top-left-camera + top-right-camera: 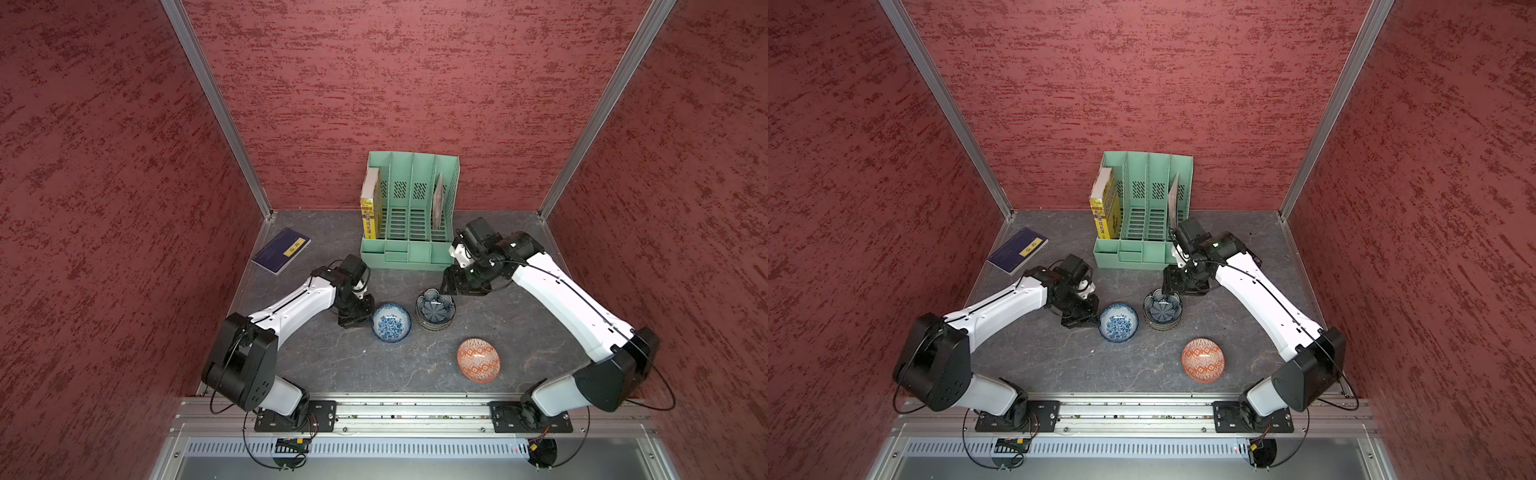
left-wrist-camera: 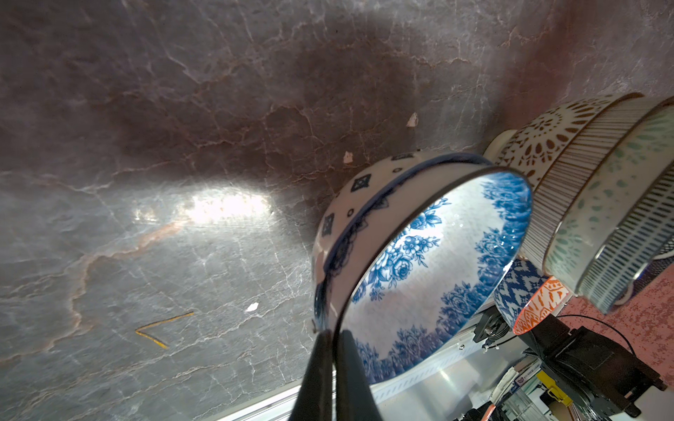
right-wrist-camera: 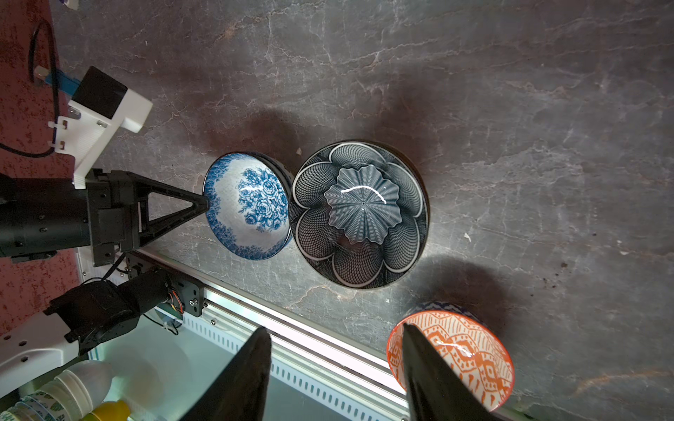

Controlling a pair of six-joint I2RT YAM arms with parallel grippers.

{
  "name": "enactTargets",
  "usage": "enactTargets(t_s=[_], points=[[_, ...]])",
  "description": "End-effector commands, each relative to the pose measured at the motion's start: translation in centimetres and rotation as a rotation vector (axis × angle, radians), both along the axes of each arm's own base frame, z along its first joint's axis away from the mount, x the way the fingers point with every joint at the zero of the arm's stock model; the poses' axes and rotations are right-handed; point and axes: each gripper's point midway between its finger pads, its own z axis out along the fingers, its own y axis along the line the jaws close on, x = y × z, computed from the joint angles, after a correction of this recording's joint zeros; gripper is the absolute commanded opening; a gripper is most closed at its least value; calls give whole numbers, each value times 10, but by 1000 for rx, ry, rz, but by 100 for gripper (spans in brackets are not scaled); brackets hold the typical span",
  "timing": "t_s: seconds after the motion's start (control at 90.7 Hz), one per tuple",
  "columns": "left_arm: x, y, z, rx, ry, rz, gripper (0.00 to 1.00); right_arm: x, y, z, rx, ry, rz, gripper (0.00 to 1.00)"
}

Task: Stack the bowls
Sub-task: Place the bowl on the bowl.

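My left gripper (image 2: pixel 333 335) is shut on the near rim of a blue-white floral bowl (image 1: pixel 390 322) (image 1: pixel 1118 322), one finger inside and one outside. The right wrist view shows this bowl (image 3: pixel 248 206) tipped, with its far rim against the stack. The stack of bowls (image 1: pixel 435 309) (image 1: pixel 1163 309) has a dark scalloped flower bowl (image 3: pixel 359 215) on top. Its striped and lattice sides (image 2: pixel 583 189) show in the left wrist view. An orange-white diamond bowl (image 1: pixel 478 359) (image 3: pixel 463 361) stands alone near the front. My right gripper (image 3: pixel 333 330) hangs open and empty over the stack's far side (image 1: pixel 446 289).
A green file rack (image 1: pixel 409 216) with a yellow book (image 1: pixel 371 208) stands at the back, close behind the right wrist. A blue notebook (image 1: pixel 282 250) lies at the back left. An aluminium rail (image 1: pixel 415 409) runs along the front edge. Red walls enclose three sides.
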Motion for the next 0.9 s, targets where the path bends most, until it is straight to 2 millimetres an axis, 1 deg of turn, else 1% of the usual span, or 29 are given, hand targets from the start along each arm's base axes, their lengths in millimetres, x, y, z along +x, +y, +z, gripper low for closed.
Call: enactTargets(t_s=[0.0, 0.209, 0.518, 0.606, 0.683, 0.826, 0.893], points=[[0, -4, 3, -40, -12, 1, 0, 0, -3, 5, 15, -19, -4, 60], [-1, -5, -2, -42, 0, 0, 0, -1, -3, 4, 15, -18, -5, 60], [-4, -5, 8, -50, -5, -3, 0, -1, -4, 4, 10, -18, -6, 60], [-4, -5, 13, -53, -18, -1, 19, -1, -6, 3, 4, -23, -5, 61], [-5, -4, 19, -52, -28, 4, 27, 0, -9, 2, -18, -31, -9, 63], [-3, -3, 37, -59, -66, 1, 53, 1, -23, -2, -84, -44, -36, 63], [-3, 0, 43, -49, -79, -1, 58, -1, -33, -9, -129, -31, -57, 63]])
